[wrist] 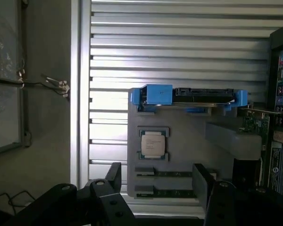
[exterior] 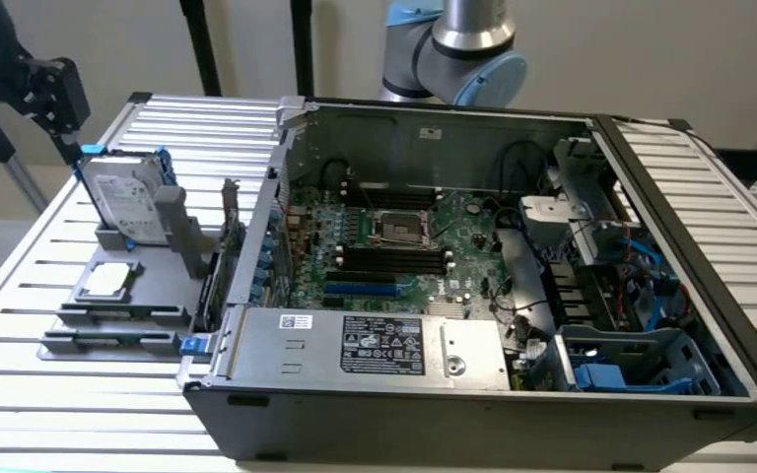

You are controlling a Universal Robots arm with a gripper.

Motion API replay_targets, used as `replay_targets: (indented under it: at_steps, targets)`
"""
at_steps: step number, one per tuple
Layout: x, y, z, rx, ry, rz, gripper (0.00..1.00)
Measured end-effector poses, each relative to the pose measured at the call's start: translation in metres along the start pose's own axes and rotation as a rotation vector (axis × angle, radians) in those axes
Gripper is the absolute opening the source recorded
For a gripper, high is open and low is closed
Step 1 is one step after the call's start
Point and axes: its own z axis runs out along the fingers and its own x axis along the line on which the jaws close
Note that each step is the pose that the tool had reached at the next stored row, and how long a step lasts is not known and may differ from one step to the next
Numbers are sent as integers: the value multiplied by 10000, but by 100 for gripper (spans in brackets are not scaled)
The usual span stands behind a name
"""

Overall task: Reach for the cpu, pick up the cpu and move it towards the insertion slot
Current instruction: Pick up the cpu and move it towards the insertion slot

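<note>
The cpu (exterior: pixel 106 279) is a small square chip with a silvery top, lying flat in a grey holder on the slatted table at the exterior view's left, outside the computer case. The wrist view looks down on the cpu (wrist: pixel 153 143) from well above. My gripper (wrist: pixel 156 170) is open, its two black fingers spread wide with nothing between them, and it hangs high over the holder, apart from the chip. Inside the open case, the insertion slot (exterior: pixel 402 229) shows as a square socket with a shiny frame on the green board.
A silver hard drive (exterior: pixel 129 202) in a blue bracket stands upright just behind the cpu, with the bracket (wrist: pixel 193 96) beyond the chip. The open computer case (exterior: pixel 484 296) takes up the table's middle and right. Black memory slots (exterior: pixel 385 261) lie near the socket. The arm (exterior: pixel 457 49) rises behind the case.
</note>
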Motion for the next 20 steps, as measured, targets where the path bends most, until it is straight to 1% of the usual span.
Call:
replay_targets:
  at_steps: [10,16,20]
  targets:
    - [26,-30,182,0,-1,-1,71]
    - [39,-83,290,-1,-1,0,71]
    - [40,-144,360,0,0,1,71]
